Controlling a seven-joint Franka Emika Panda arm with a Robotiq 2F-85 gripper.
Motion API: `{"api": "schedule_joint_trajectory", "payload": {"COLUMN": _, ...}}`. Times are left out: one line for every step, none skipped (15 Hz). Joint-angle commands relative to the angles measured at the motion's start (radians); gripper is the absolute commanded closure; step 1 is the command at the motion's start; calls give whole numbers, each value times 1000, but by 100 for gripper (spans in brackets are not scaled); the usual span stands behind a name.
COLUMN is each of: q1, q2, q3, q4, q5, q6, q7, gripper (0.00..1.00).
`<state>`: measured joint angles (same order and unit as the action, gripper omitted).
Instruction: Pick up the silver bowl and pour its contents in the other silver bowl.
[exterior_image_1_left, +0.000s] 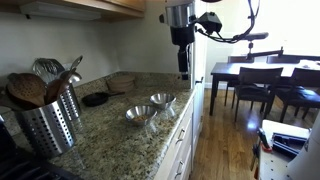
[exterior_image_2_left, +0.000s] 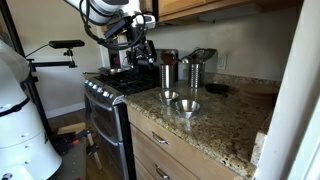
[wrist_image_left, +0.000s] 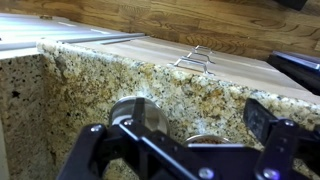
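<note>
Silver bowl (exterior_image_1_left: 161, 99) sits on the granite counter (exterior_image_1_left: 105, 145), toward its front edge. Other silver bowl (exterior_image_1_left: 141, 114) just beside it, at about 8 o'clock; whether the rims touch is unclear. Gripper (exterior_image_1_left: 183, 69) hangs well above, empty, and the wrist view shows its jaws spread wide. From gripper, nearer bowl lies low at 7 o'clock. Bowl is round, no long axis, so any rim grasp should serve. Likely next: descend. Contents not visible.
</note>
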<state>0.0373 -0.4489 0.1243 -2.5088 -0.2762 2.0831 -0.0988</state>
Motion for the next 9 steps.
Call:
{"api": "schedule_joint_trajectory", "payload": {"q1": 24, "q2": 101, "q3": 14, "q4": 76, "q5": -49, "q6": 10, "q7": -6, "gripper": 0}}
{"api": "schedule_joint_trajectory", "payload": {"q1": 30, "q2": 125, "q3": 22, "q4": 93, "q5": -59, "q6": 10, "q7": -4, "gripper": 0}}
{"api": "schedule_joint_trajectory", "payload": {"q1": 35, "q2": 145, "q3": 29, "q4": 108, "q5": -67, "q6": 9, "q7": -3, "gripper": 0}}
{"api": "schedule_joint_trajectory", "payload": {"q1": 41, "q2": 171, "q3": 38, "q4": 126, "q5": -76, "q6": 9, "q7": -2, "gripper": 0}}
{"api": "schedule_joint_trajectory", "payload": {"q1": 46, "q2": 189, "q3": 43, "q4": 140, "q5": -84, "q6": 10, "q7": -3, "gripper": 0}}
{"api": "schedule_joint_trajectory", "payload": {"q1": 53, "q2": 213, "q3": 50, "q4": 157, "q5": -93, "q6": 13, "q7": 0, "gripper": 0}}
{"api": "schedule_joint_trajectory", "payload": {"q1": 59, "q2": 232, "q3": 54, "q4": 172, "q5": -97, "q6": 14, "q7": -3, "gripper": 0}}
{"api": "schedule_joint_trajectory", "payload": {"q1": 65, "q2": 253, "q3": 58, "q4": 187, "q5": -102, "q6": 17, "q7": -2, "gripper": 0}}
{"api": "schedule_joint_trajectory", "payload": {"q1": 69, "q2": 270, "q3": 61, "q4": 200, "q5": -104, "q6": 20, "q7": -3, "gripper": 0}}
